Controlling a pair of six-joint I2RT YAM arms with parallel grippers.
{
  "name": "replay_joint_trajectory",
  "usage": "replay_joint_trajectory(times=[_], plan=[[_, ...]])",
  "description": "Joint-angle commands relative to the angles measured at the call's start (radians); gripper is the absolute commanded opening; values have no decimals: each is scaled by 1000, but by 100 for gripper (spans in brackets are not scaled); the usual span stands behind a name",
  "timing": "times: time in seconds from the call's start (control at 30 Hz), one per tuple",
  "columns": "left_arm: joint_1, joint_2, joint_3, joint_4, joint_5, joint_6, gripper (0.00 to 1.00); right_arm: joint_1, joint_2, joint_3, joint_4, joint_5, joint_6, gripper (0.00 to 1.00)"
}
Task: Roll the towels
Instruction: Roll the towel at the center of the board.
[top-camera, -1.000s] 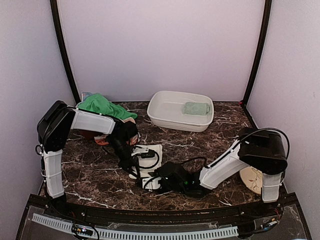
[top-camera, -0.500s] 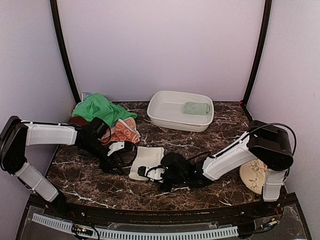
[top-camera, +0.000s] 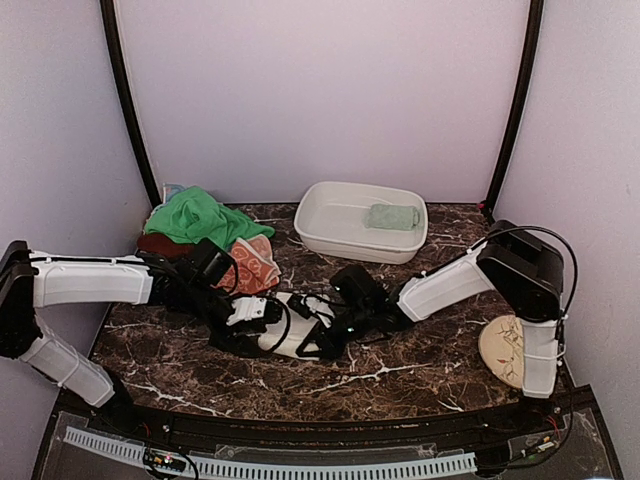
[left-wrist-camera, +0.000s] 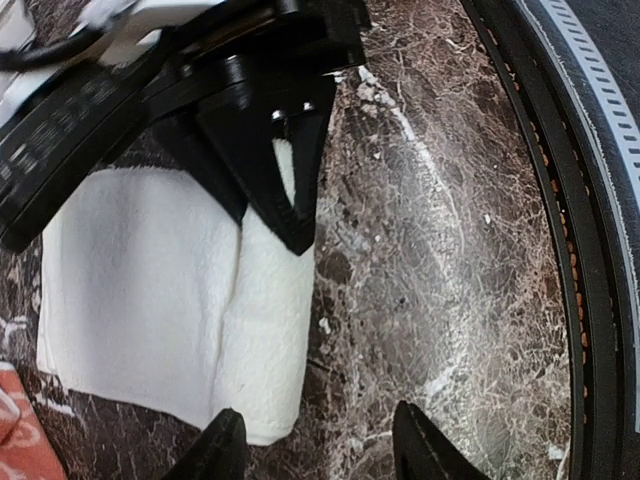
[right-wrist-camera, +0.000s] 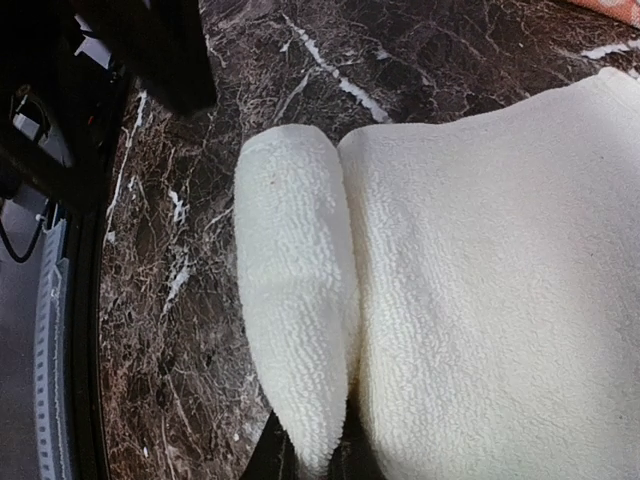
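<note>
The cream-white towel lies flat on the dark marble table. The towel edge facing the black table rail is wound into a narrow roll. The right gripper clamps one end of this roll between its black fingers. The left gripper stands just off the other end, jaws apart, holding nothing. An orange patterned towel lies just beyond the cream-white towel's opposite corner.

A part-rolled towel lies on the counter. Behind it a basin holds a folded towel. A towel heap lies left, a plate right.
</note>
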Motion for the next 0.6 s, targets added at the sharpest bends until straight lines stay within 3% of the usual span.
replay_joint_trajectory(times=[0.0, 0.33, 0.47, 0.57], plan=[[-48, 37, 18, 47, -26, 11, 53, -22, 83, -14, -119, -87, 133, 0], [-111, 187, 77, 189, -172, 4, 45, -41, 112, 59, -222, -106, 147, 0], [-110, 185, 63, 216, -172, -21, 43, -44, 97, 53, -212, -90, 158, 0], [-90, 202, 64, 193, -141, -36, 35, -47, 79, 35, -155, -98, 194, 5]])
